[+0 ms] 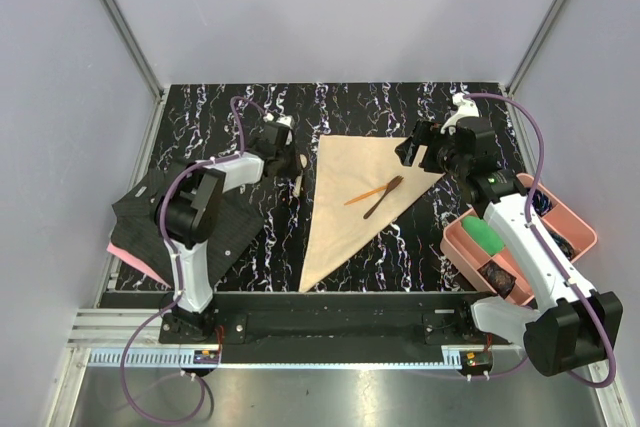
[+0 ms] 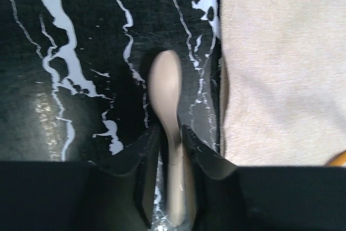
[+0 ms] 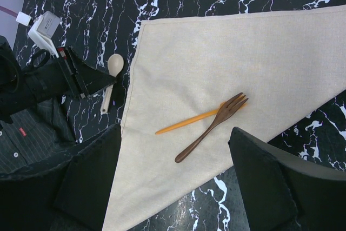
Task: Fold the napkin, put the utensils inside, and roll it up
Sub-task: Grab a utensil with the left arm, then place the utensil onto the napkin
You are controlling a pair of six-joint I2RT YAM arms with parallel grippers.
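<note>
Open marble table (image 1: 380,107) beyond the napkin (image 1: 340,227); passable there. Tight beside napkin's left edge: spoon (image 2: 165,85) lying close alongside, left gripper (image 2: 172,150) closing on its handle. Mid-napkin obstructed by fork (image 3: 211,128) and orange stick (image 3: 186,124), touching. Hemmed at right by pink tray (image 1: 572,215), at left by dark cloth (image 1: 140,217).

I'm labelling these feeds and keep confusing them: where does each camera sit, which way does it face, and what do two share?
Top external: above and behind the bases, looking down over the table; left arm and right arm show.
Left wrist: on the left wrist, looking down at the wooden spoon; left jaws flank its handle.
Right wrist: on the right wrist, looking down at the folded napkin; right jaws spread wide.
Shared: both wrist views show spoon and napkin.
</note>
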